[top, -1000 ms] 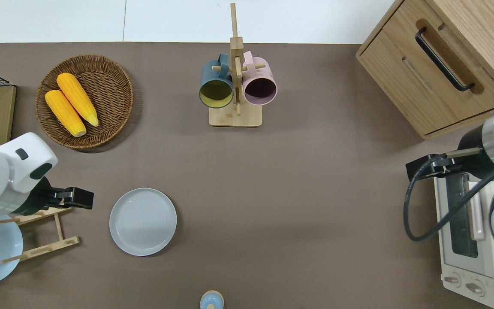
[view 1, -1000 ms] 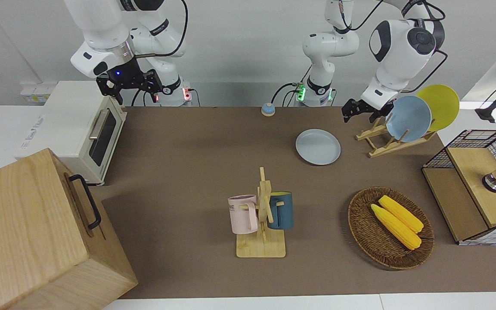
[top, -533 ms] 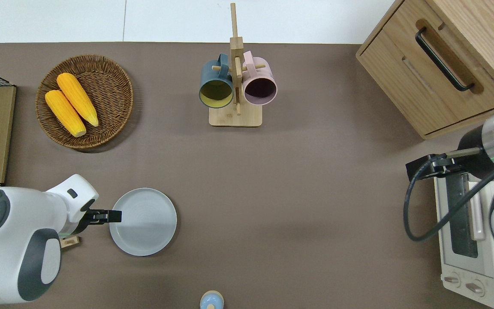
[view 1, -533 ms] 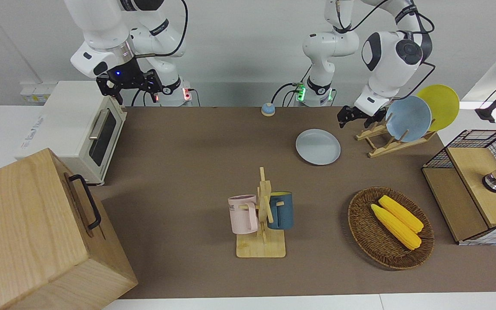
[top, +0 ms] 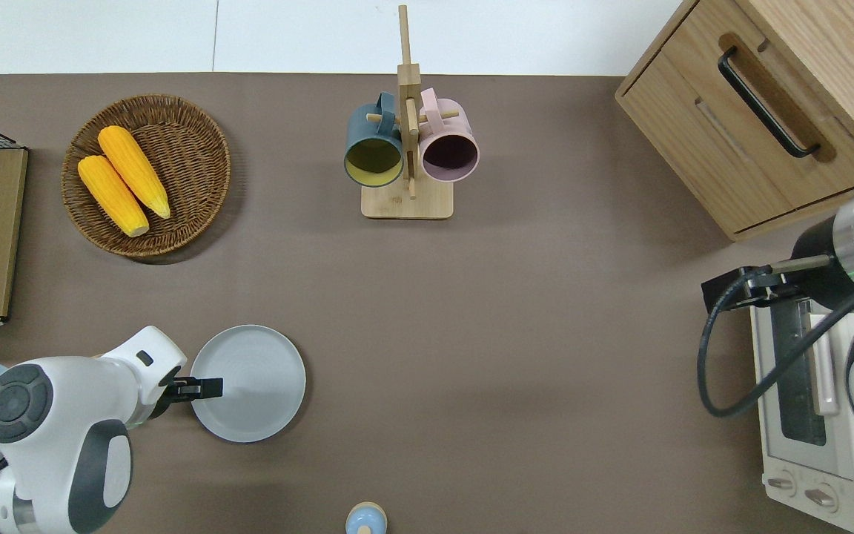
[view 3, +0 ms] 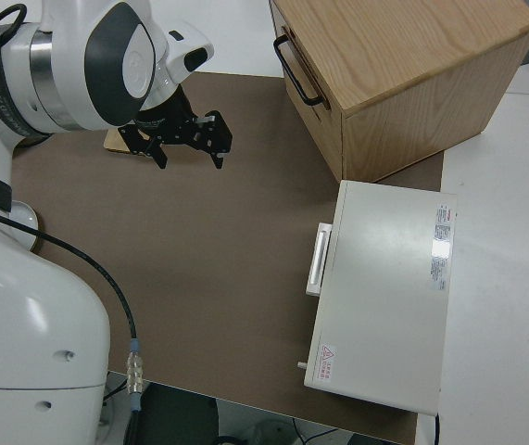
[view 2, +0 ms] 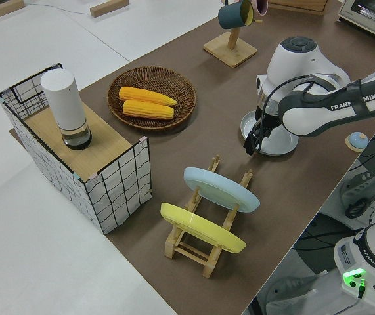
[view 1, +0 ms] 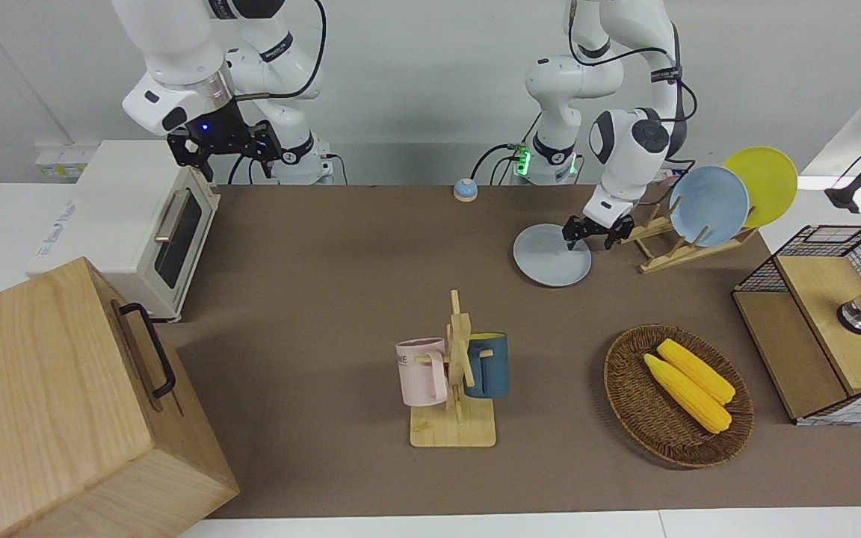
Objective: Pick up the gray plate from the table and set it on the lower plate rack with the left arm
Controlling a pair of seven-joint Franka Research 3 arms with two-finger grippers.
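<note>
The gray plate (view 1: 550,258) (top: 256,383) lies flat on the brown mat, mostly hidden by the arm in the left side view (view 2: 282,146). My left gripper (view 1: 590,234) (top: 207,387) (view 2: 251,143) is open and empty, pointing down over the plate's rim on the side toward the rack. The lower plate rack (view 1: 668,250) (view 2: 203,252) stands beside the plate at the left arm's end of the table. It holds a light-blue plate (view 1: 708,205) and a yellow plate (view 1: 763,183); its lower slots are bare. My right gripper (view 1: 225,147) (view 3: 190,148) is open and parked.
A mug stand (view 1: 454,381) with a pink and a blue mug stands mid-table. A wicker basket (view 1: 628,400) holds two corn cobs. A wire crate (view 1: 819,321), a toaster oven (view 1: 131,224), a wooden cabinet (view 1: 64,403) and a small blue bell (view 1: 465,190) line the edges.
My left arm has swung from over the rack toward the gray plate and come down. Its gripper now sits over the plate's rim. The plate and the right arm have not moved.
</note>
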